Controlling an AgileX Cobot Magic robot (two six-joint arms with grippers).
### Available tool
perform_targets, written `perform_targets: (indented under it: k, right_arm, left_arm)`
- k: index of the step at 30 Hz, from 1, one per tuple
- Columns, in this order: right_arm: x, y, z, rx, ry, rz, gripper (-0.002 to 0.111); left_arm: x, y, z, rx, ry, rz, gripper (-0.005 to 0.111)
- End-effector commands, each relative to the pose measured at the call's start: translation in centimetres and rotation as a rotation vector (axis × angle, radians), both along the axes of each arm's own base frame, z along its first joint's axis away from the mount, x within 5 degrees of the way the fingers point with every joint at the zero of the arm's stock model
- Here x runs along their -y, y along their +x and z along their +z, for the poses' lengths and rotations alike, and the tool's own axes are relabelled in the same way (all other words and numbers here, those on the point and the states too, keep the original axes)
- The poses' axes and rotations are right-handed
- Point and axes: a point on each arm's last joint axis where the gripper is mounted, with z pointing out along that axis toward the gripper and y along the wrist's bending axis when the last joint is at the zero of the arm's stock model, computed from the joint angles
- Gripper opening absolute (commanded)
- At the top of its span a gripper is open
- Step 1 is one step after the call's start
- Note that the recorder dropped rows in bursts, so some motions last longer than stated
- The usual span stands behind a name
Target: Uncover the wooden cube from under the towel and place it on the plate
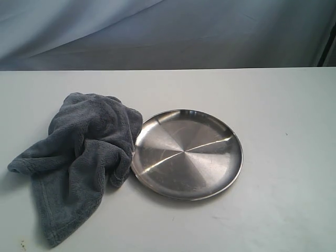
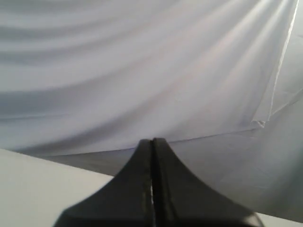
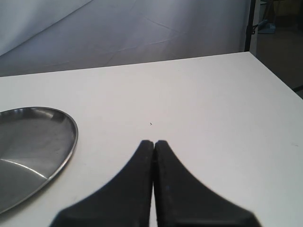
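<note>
Near right tool (image 3: pixel 154 143), the plate (image 3: pixel 35 142)

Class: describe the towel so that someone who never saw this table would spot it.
Start at the white table, then find the round steel plate near its middle. Left of it, touching its rim, lies the towel: the only soft, dark grey, crumpled thing there.

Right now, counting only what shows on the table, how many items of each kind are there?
Grey towel: 1
Steel plate: 1
Wooden cube: 0 in view
Total visible: 2
</note>
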Motion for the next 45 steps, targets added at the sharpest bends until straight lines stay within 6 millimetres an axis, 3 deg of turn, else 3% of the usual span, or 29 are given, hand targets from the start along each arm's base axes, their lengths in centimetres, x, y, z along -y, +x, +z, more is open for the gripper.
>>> perform_targets:
  k: [1, 4, 9, 16, 23, 29, 35, 41, 45]
  right_arm:
    - [0.0, 0.0, -0.2, -0.006, 0.009, 0.005, 0.003]
    - [0.0, 0.0, -0.2, -0.006, 0.009, 0.005, 0.003]
    - [0.0, 0.0, -0.2, -0.006, 0.009, 0.005, 0.003]
    - [0.0, 0.0, -0.2, -0.006, 0.009, 0.005, 0.003]
    - [0.0, 0.0, -0.2, -0.006, 0.009, 0.005, 0.003]
    - [0.0, 0.0, -0.2, -0.006, 0.009, 0.005, 0.003]
    - [0.0, 0.0, -0.2, -0.006, 0.009, 0.005, 0.003]
    - [0.0, 0.0, -0.2, -0.006, 0.009, 0.005, 0.003]
    - [0.0, 0.0, -0.2, -0.006, 0.009, 0.005, 0.003]
  left_arm:
    - [0.2, -1.3, 3.9, 0.005, 0.060, -0.007, 0.000]
    - [0.1, -2.1, 6.0, -0.055, 0.166, 0.021, 0.000]
    - [0.1, -1.9, 8.3, -0.315, 0.168, 0.001, 0.000]
    - [0.3, 1.0, 11.8, -0.543, 0.244, -0.054, 0.000]
    - [0.8, 5.1, 13.2, -0.717, 0.397, -0.166, 0.000]
    - [2.4, 9.1, 12.2, -0.938, 0.525, -0.323, 0.000]
    - [4.4, 12.2, 9.5, -1.171, 0.625, -0.442, 0.000]
    - [9.4, 15.2, 5.5, -1.263, 0.768, -0.615, 0.000]
    - [14.6, 16.1, 2.9, -1.363, 0.847, -0.739, 0.000]
